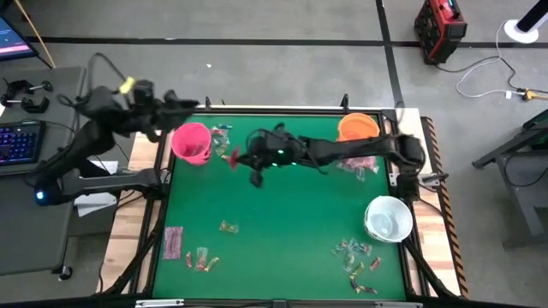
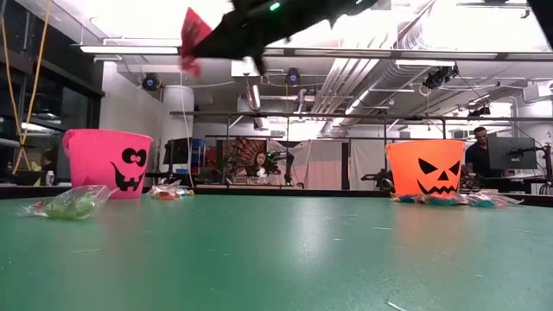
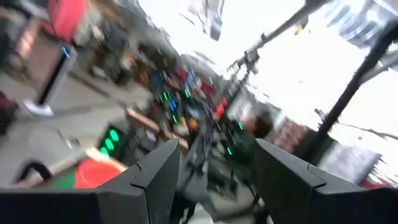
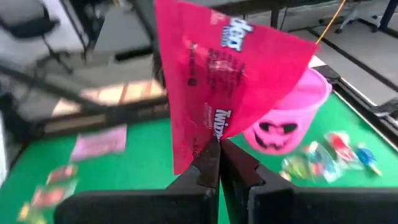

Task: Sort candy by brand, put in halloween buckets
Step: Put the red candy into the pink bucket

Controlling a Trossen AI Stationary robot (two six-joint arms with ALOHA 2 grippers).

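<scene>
Your green worktop (image 1: 282,222) sits in a big bright workshop. Your right tool (image 1: 233,157) is up in the air, pinched tight on a red Twizzlers packet (image 4: 217,74). The pink bucket (image 1: 192,142) is just past that tool. The orange bucket (image 1: 358,127) and the white bucket (image 1: 388,217) sit back by that arm's base. Your left tool (image 3: 214,168) is lifted by the worktop's edge, fingers spread, holding nothing.

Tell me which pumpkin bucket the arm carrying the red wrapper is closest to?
The pink bucket. The right gripper, shut on the red Twizzlers wrapper, hangs just beside it; the orange bucket and white bucket sit farther away.
</scene>
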